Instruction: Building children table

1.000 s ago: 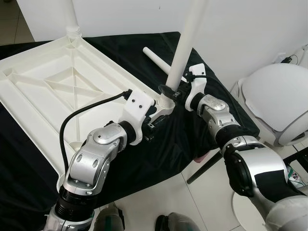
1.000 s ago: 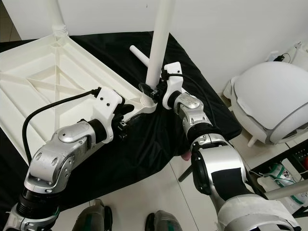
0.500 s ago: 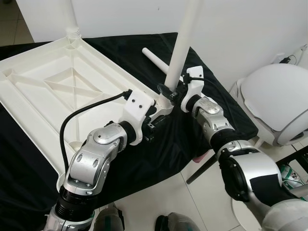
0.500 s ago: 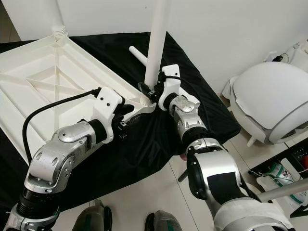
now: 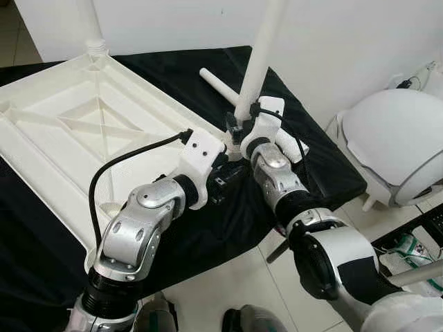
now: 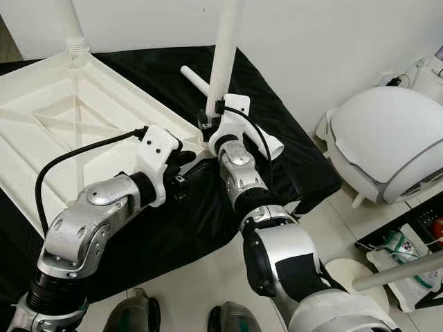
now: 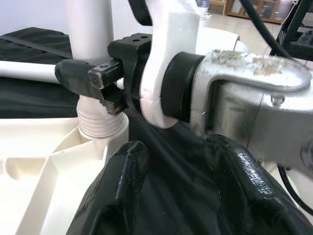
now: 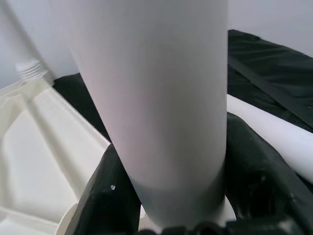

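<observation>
On the black cloth [image 5: 208, 69], one upturned tabletop [image 5: 69, 124], two upright legs, right claw [image 8: 166, 205] clamping one leg [image 5: 259, 59], left claw [image 7: 181, 186] spread.

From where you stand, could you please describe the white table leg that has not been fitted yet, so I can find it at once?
Start at the white plastic tabletop lying upside down on the black cloth. Past its near corner, where the right gripper clasps an upright white leg, a loose white leg lies flat on the cloth. Unlike the others, it is not standing.
</observation>
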Motion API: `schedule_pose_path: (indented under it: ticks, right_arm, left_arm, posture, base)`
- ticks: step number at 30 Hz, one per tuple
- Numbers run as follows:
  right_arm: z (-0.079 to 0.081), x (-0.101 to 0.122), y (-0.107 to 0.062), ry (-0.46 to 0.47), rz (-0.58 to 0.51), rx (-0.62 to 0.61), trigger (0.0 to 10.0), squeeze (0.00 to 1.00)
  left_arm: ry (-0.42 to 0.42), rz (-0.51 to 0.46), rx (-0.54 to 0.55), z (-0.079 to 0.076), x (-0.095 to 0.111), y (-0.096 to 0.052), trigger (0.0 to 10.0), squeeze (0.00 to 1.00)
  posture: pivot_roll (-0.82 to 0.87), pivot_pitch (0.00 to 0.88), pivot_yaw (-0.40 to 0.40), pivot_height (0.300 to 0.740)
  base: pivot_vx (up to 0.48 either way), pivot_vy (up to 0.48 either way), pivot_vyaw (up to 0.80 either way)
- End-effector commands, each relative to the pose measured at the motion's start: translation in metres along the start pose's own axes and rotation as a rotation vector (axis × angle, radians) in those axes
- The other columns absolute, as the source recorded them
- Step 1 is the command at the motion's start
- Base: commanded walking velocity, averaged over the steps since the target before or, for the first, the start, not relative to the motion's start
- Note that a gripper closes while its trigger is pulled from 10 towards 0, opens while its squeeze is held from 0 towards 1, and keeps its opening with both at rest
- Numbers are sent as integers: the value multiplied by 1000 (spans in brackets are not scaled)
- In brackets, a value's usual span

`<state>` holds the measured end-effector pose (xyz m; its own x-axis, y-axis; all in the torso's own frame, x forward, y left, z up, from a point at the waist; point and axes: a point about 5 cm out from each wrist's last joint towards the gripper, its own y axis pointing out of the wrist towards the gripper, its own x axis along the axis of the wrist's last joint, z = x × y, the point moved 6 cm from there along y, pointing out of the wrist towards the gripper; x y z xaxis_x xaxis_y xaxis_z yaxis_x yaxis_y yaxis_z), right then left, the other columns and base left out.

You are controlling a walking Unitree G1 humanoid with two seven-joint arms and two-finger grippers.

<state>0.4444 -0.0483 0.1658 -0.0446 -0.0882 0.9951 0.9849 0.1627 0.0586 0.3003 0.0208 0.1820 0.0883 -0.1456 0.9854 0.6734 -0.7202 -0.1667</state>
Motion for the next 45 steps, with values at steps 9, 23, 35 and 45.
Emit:
schedule_pose_path:
  ticks: [9, 23, 35, 45]
  right_arm:
    - [4, -20, -6, 20, 74, -7, 10000, 0]
    - [-25, -10, -13, 15, -1, 59, 10000, 1000]
    - [-31, -14, -43, -3, -60, 162, 10000, 0]
    - [-38, -15, -78, -26, -92, 206, 10000, 0]
  left_arm:
    - [1, -8, 49, 1, 1, 0, 10000, 0]
    - [10, -3, 52, 3, -1, 2, 10000, 0]
    - [44, 17, 57, 8, -5, 8, 10000, 0]
    - [67, 29, 89, 24, -6, 24, 10000, 0]
  posture:
    - [27, 8, -79, 740]
    - [13, 4, -78, 740]
    - [0, 28, -69, 740]
    - [-30, 43, -50, 740]
  base:
    - [0, 0, 0]
    - [0, 0, 0]
    - [0, 0, 0]
    - [0, 0, 0]
